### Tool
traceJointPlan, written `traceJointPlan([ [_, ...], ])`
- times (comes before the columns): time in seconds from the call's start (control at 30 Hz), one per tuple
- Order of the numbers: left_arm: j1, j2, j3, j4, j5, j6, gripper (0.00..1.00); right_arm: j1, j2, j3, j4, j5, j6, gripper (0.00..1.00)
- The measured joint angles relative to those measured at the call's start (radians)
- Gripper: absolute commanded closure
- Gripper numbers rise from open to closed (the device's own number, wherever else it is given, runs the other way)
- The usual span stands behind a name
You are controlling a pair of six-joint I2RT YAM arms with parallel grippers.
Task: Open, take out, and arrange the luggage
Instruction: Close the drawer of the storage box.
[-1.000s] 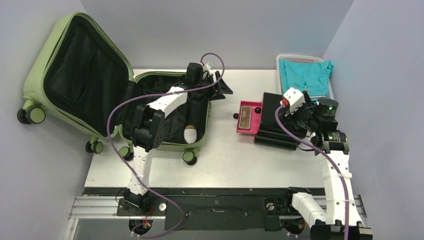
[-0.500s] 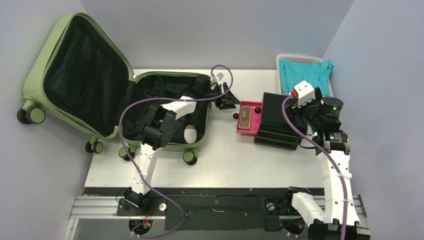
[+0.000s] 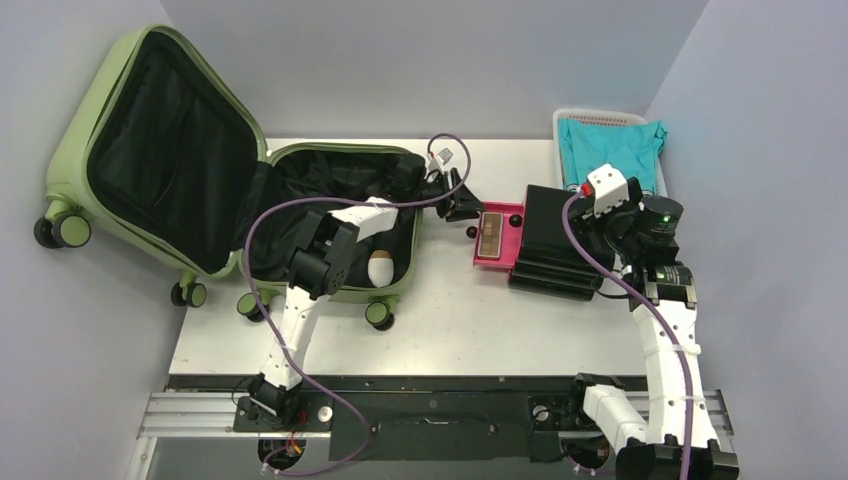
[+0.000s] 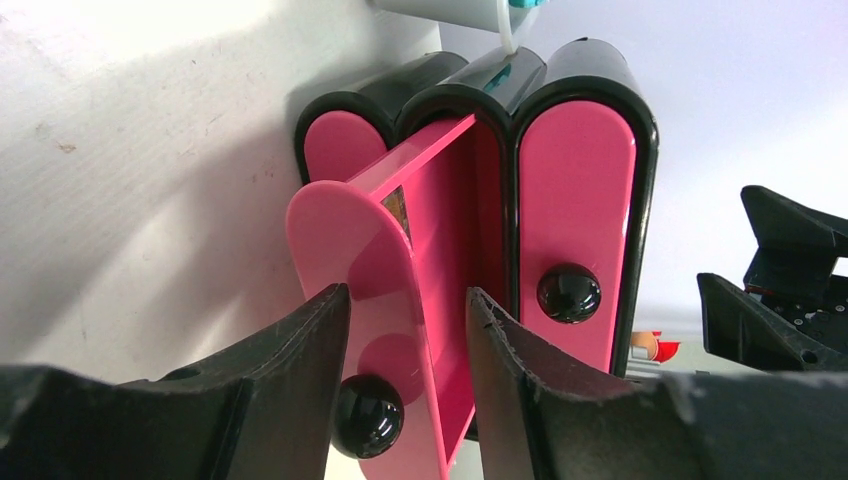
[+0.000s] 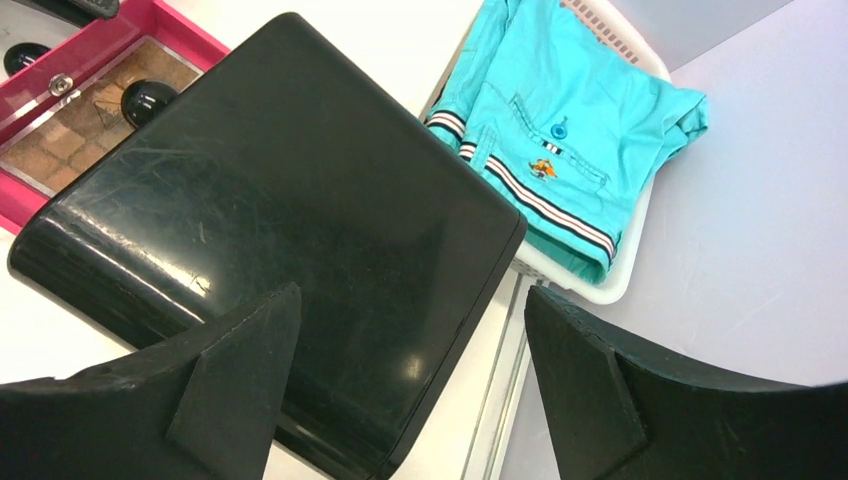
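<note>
The luggage [image 3: 160, 150] is lying open on the left part of the worktop [image 3: 450, 320]. Its lower half is resting flat on the surface and its lid is standing up, leaning back toward the left wall and showing the black lining. A small egg-shaped thing [image 3: 380, 268], white with a brown top, is sitting inside the lower half near its front rim.

The left arm is reaching across the lower half of the luggage, and the left tool [image 3: 462, 205] is pointing at the black case [image 3: 555, 240] in the middle of the worktop. A pink drawer [image 3: 492, 235] is sticking out of this case on the side toward the luggage. In the left wrist view the two fingers of the left tool [image 4: 408, 300] are standing one on each side of the front plate of the pink drawer [image 4: 350, 230], very close to it, with the black knob [image 4: 368, 415] between them. I cannot tell whether they are pinching the plate or only framing it.

The right tool [image 3: 592, 222] is hanging over the right side of the black case [image 5: 280, 200] with its fingers spread wide, and it is gripping nothing. Just behind the case a white basket [image 5: 590, 290] is holding a folded turquoise garment [image 5: 560, 110].
</note>
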Motion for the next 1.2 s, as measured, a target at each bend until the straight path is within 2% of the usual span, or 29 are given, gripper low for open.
traceJointPlan([
  [0.7, -0.020, 0.018, -0.003, 0.061, 0.008, -0.086, 0.67, 0.000, 0.085, -0.036, -0.002, 0.008, -0.016, 0.23],
  [1.2, -0.087, 0.018, -0.007, 0.108, 0.008, -0.143, 0.67, 0.000, 0.150, -0.051, 0.055, -0.008, -0.027, 0.25],
])
